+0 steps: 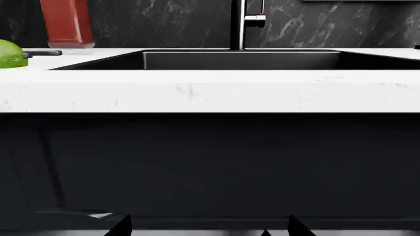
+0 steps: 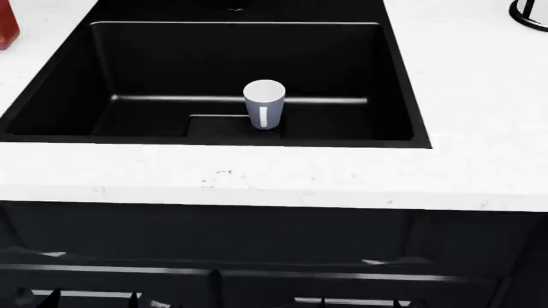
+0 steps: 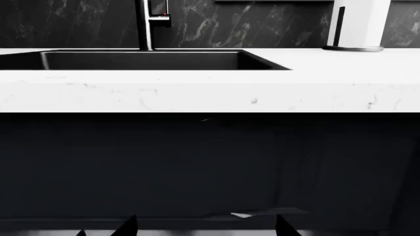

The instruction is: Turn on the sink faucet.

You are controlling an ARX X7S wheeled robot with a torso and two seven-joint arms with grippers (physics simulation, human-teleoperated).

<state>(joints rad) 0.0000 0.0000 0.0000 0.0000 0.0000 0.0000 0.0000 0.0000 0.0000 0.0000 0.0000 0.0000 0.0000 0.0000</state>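
Black sink (image 2: 51, 83) in white counter (image 2: 256, 176), white cup (image 2: 264, 104) inside, sink faucet (image 1: 237, 24) at far rim, both tools low before the cabinet, left tool (image 1: 203, 230) and right tool (image 3: 204, 228) fingertips spread apart, holding nothing

Pretty clearly a kitchen: big black sink (image 2: 51, 83) set into a white stone tabletop (image 2: 274, 176), faucet (image 1: 237, 24) against a dark marble backsplash (image 3: 262, 24), dark cabinets (image 1: 210, 167) below.

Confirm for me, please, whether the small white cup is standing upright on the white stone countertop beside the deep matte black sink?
Not quite: the small white cup stands upright, but inside the deep matte black sink, on its floor, not on the white stone countertop beside it. The head view shows this.
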